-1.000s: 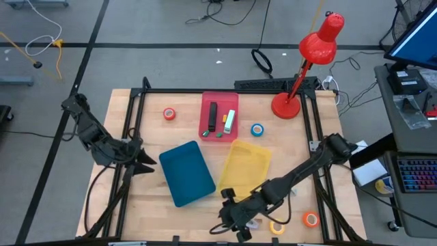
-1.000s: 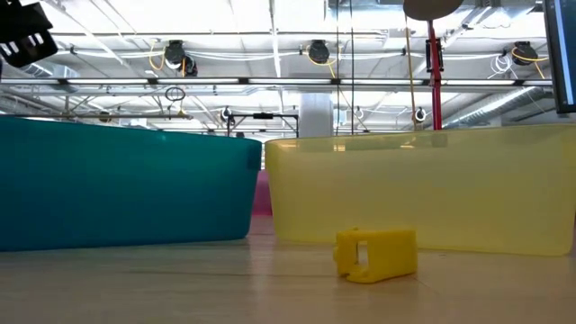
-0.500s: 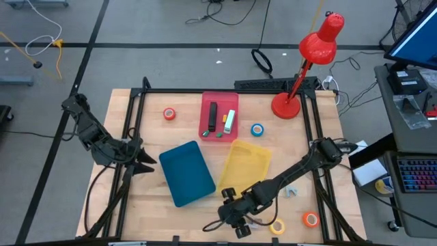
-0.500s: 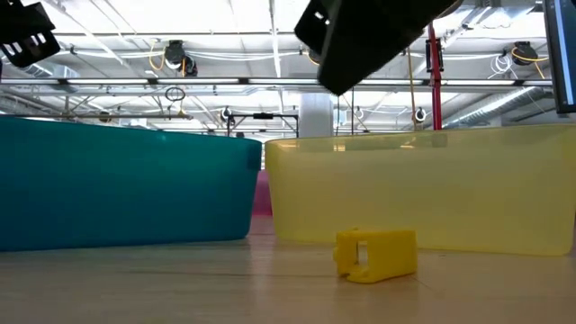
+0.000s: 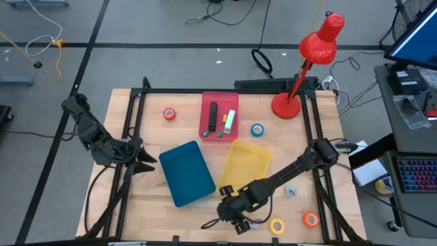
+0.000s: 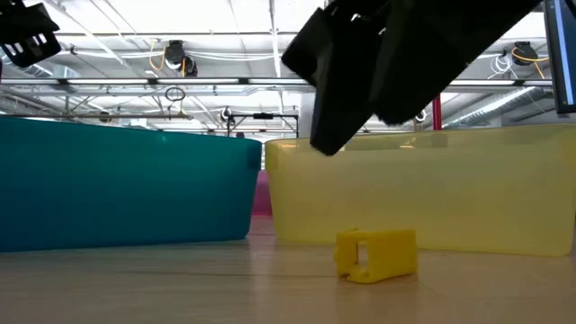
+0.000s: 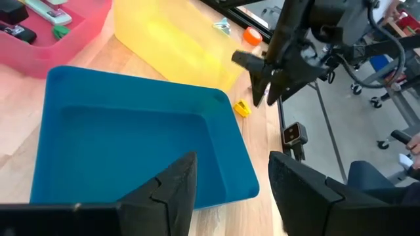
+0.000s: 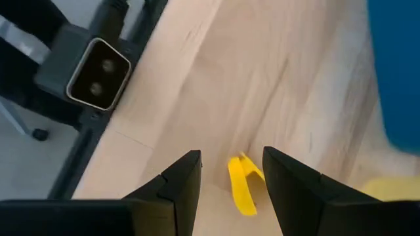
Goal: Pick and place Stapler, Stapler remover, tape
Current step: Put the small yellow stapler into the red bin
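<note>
Yellow and small, a plastic bit (image 6: pixel 376 255) lies on the wooden table (image 5: pixel 147 205) just in front of the yellow tray (image 5: pixel 247 164). The right gripper (image 5: pixel 232 220) hangs low over it with its fingers (image 8: pixel 177 190) apart, holding nothing. The left gripper (image 5: pixel 145 161) waits beside the blue tray (image 5: pixel 186 173), fingers apart and empty too. Behind the yellow tray, the red tray (image 5: pixel 219 116) holds the stapler (image 5: pixel 213 117). A blue tape roll (image 5: pixel 257 129) sits just beside the red tray, a red-orange tape roll (image 5: pixel 169 114) on its other side.
</note>
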Controlling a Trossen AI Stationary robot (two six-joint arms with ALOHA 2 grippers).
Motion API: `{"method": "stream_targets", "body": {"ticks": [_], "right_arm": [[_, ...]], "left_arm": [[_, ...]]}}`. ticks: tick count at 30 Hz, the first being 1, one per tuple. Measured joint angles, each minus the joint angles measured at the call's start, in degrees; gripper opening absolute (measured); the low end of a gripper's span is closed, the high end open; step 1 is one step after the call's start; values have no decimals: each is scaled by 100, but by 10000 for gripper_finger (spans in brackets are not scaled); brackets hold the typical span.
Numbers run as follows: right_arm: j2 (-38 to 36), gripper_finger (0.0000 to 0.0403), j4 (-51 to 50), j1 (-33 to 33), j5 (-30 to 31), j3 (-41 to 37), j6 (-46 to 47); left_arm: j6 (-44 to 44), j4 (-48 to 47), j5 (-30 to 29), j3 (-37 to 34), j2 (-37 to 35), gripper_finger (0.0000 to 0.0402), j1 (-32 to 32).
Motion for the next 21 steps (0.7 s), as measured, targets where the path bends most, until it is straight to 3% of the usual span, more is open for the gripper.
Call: {"method": "stream_targets", "body": {"ticks": [21], "right_arm": [[333,157,-14,-36,153,1,-51]], "left_arm": [[37,-3,-90,0,0,186,0]]}}
